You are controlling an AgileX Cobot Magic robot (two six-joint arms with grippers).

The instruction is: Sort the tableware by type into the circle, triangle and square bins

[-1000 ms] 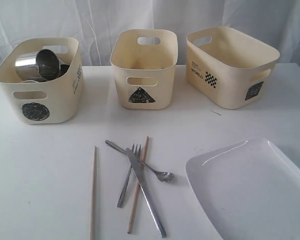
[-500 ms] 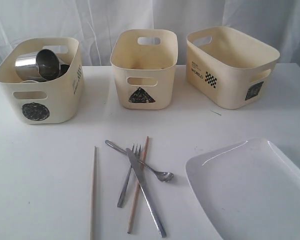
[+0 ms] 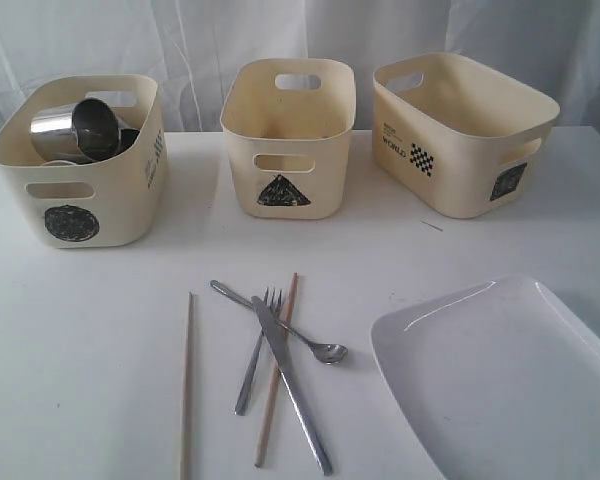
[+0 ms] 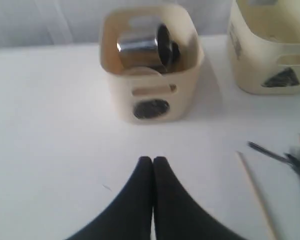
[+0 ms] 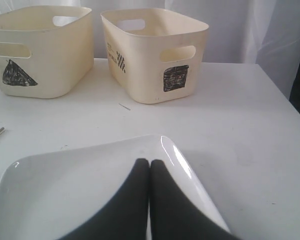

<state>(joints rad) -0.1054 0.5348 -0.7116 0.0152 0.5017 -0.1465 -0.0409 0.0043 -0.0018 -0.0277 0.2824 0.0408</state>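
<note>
Fingers point(image 4: 135, 200) of the left gripper point(image 4: 152, 161) are pressed shut, empty, above the table point(image 3: 100, 350) facing the circle bin point(image 3: 75, 190), where a steel mug point(image 3: 75, 130) lies, round ware sorted by type. Centre: spoon point(image 3: 325, 352), fork point(image 3: 252, 365), knife point(image 3: 292, 385) and chopsticks point(image 3: 186, 385) lie loose, unsorted, before the triangle bin point(image 3: 288, 150). Right gripper point(image 5: 149, 163), likewise shut and empty, hangs over the plate point(image 3: 510, 380), judged destined for the square bin point(image 3: 460, 150).

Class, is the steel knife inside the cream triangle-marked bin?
No, the steel knife lies on the white table, outside the cream triangle-marked bin.
</note>
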